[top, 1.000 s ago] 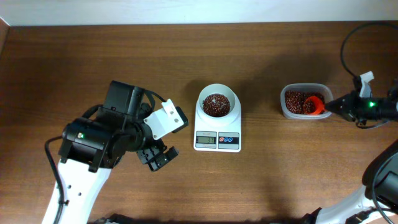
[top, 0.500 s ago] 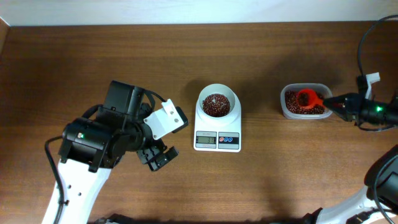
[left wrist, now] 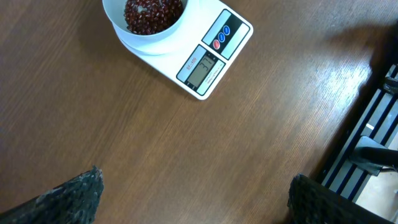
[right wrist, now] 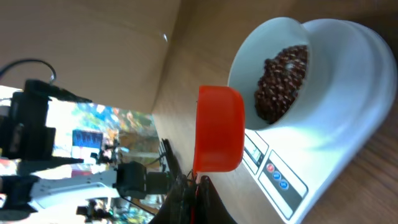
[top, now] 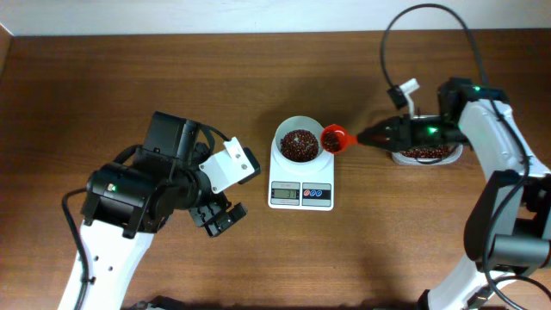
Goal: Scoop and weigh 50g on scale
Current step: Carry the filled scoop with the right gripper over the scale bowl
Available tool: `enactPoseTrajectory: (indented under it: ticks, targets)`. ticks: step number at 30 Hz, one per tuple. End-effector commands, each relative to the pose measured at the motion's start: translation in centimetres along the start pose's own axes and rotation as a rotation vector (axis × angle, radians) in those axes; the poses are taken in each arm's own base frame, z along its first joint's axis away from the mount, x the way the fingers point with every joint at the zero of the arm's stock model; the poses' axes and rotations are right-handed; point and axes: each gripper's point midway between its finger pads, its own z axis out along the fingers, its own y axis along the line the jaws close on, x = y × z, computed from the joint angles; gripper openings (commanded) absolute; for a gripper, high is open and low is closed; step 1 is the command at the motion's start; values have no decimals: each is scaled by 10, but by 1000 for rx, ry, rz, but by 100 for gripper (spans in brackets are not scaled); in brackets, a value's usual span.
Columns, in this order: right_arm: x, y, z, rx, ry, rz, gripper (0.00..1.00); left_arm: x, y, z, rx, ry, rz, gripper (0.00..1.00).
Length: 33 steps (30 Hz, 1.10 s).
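Overhead view. The right end effector (top: 366, 137), clamped together on the handle of a small orange-red plastic scoop (top: 334, 137), has left the clear plastic tub (top: 405, 158) where it was a second ago. It now holds the scoop just beside the rim of the round white bowl (top: 301, 127), so a tip into the bowl appears imminent. The scoop is loaded with dark beans.

The small white digital scale (top: 301, 195) stands mid-surface (top: 258, 77), unmoved. Its bowl holds a shallow heap of small dark red-brown beans (top: 299, 145) covering the bottom. The grey display is lit and shows a two-digit figure.

The left end effector (top: 215, 220), fingers (left wrist: 68, 196) wide apart and holding nothing, remains parked left of the scale.
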Motion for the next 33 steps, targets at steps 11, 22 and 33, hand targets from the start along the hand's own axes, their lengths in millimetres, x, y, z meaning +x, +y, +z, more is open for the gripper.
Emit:
enactPoseTrajectory:
  ticks: [11,22,33]
  targets:
    - [0,7,34,-18,61,-126,4,-3,4,-4,-16,-11,14,99]
    - [-24,6,33,1,13,-249,4,-3,4,-4,-16,-11,14,99]
    - [-48,-24,48,199,19,-387,4,-3,4,-4,-16,-11,14,99]
